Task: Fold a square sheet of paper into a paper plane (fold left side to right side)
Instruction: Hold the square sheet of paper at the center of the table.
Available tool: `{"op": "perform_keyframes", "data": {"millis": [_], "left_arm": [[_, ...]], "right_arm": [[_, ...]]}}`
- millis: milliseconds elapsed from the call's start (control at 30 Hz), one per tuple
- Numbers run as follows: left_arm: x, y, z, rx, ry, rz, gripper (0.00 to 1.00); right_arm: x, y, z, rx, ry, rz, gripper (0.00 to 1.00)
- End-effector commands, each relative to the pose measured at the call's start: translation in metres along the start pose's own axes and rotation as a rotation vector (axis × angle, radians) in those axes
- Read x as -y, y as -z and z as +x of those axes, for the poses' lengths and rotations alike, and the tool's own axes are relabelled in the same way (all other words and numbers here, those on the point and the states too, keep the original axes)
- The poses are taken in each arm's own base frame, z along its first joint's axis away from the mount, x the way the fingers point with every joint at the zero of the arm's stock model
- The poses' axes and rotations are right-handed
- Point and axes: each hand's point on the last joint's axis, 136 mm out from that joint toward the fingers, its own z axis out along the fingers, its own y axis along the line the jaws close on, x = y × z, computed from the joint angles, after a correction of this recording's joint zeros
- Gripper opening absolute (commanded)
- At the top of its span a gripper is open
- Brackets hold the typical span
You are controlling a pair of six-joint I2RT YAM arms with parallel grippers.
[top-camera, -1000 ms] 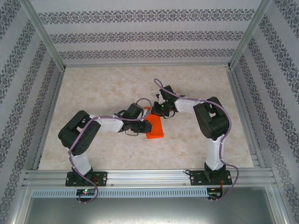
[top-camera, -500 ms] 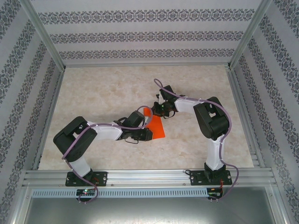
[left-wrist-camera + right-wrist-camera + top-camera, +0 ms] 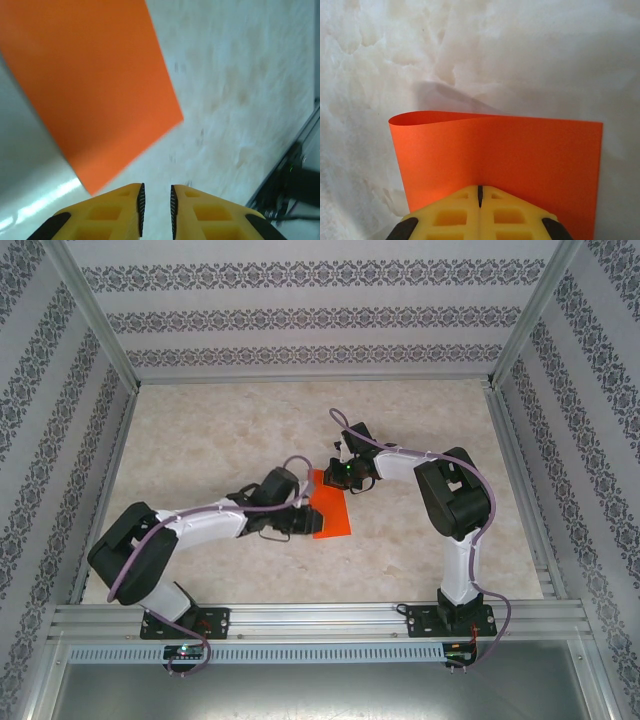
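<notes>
First fold in hand: the paper (image 3: 330,515) lies doubled mid-table, its far end pinned by the closed right gripper (image 3: 480,189). The left gripper (image 3: 156,187), narrowly parted and empty just left of it, should next press the crease flat.

I see a pale marbled table top (image 3: 220,430) under soft, even light. Walls (image 3: 300,310) papered in grey floral bands close it on three sides, with aluminium posts (image 3: 92,315) at the corners.

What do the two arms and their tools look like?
The left arm and the right arm have black joints and white links; a purple cable runs along each. The left tool and right tool have yellow fingers with cut-out holes and black pads.
</notes>
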Motion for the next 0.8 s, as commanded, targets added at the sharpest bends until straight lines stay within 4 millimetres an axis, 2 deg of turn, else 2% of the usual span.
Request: {"op": "perform_keyframes", "data": {"millis": [0,67,167,400,533,633,767], "left_arm": [[-0.012,0.003,-0.033,0.033,0.032,0.009,0.24],[-0.021,-0.003,-0.045,0.034,0.059,0.021,0.23],[-0.029,-0.015,-0.054,0.025,0.049,0.010,0.22],[-0.024,-0.038,-0.058,0.003,0.072,0.100,0.24],[-0.037,-0.044,-0.053,-0.004,0.090,0.050,0.24],[-0.049,-0.050,-0.047,-0.023,0.111,0.008,0.24],[-0.063,-0.060,-0.033,-0.050,0.144,-0.035,0.23]], "right_arm": [[0.033,-0.010,0.011,-0.031,-0.012,0.117,0.03],[0.032,-0.009,0.012,-0.031,-0.007,0.115,0.04],[0.030,-0.008,0.011,-0.027,0.000,0.113,0.04],[0.026,-0.009,0.011,-0.032,0.009,0.101,0.04],[0.023,-0.008,0.011,-0.030,0.015,0.093,0.05],[0.014,-0.003,0.006,-0.011,0.035,0.065,0.10],[-0.013,0.024,-0.011,0.086,0.095,0.004,0.23]]}}
